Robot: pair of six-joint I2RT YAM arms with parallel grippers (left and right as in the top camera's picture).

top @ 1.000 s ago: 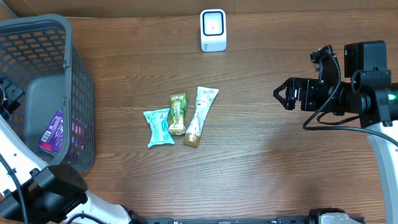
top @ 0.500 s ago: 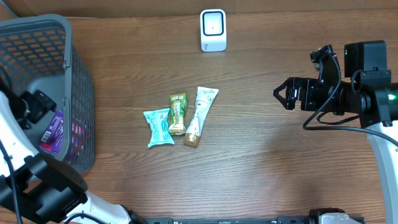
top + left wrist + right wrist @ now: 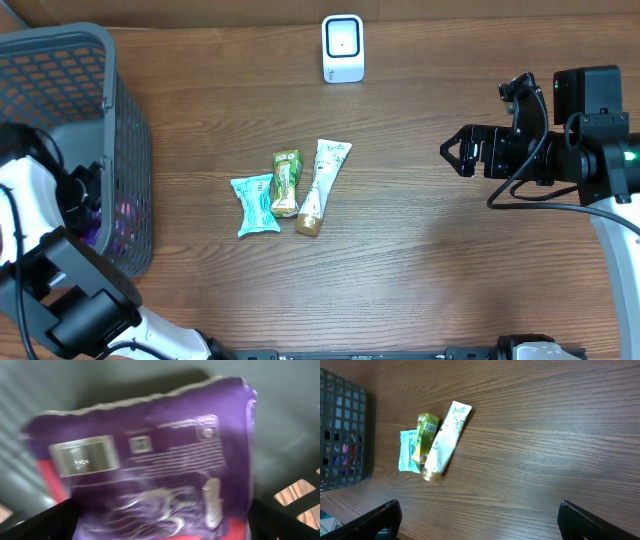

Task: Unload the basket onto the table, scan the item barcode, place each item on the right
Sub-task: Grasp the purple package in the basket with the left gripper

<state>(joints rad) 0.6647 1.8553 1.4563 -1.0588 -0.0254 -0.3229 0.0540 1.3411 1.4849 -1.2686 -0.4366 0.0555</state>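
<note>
I have the left arm folded down into the grey plastic mesh basket (image 3: 60,45) at the left edge of the overhead frame. The left gripper (image 3: 160,530) has its jaws spread wide and grips nothing. It hangs just above a glossy purple foil packet (image 3: 150,470), which fills the left wrist view. The packet lies flat on the basket floor with its printed back panel facing up, too blurred to make out a barcode.

I judge this to be the basket start of a scan cycle, with this packet being picked rather than set down.

Three items lie side by side at mid-frame on the brown wood-grain table (image 3: 450,280): a teal crinkled sachet (image 3: 255,204), a small green-and-gold pack (image 3: 285,183) and a white squeeze tube with a gold cap (image 3: 322,186). The small white box-shaped scanner (image 3: 342,47) stands at top centre, well apart from them.

The next move calls for lowering the left gripper and closing it on the purple packet. It then needs to lift the packet out of the basket and turn its code toward the scanner.

At the right of the frame the right gripper (image 3: 455,156) hovers above bare table with its jaws wide and empty, pointing toward the items.
</note>
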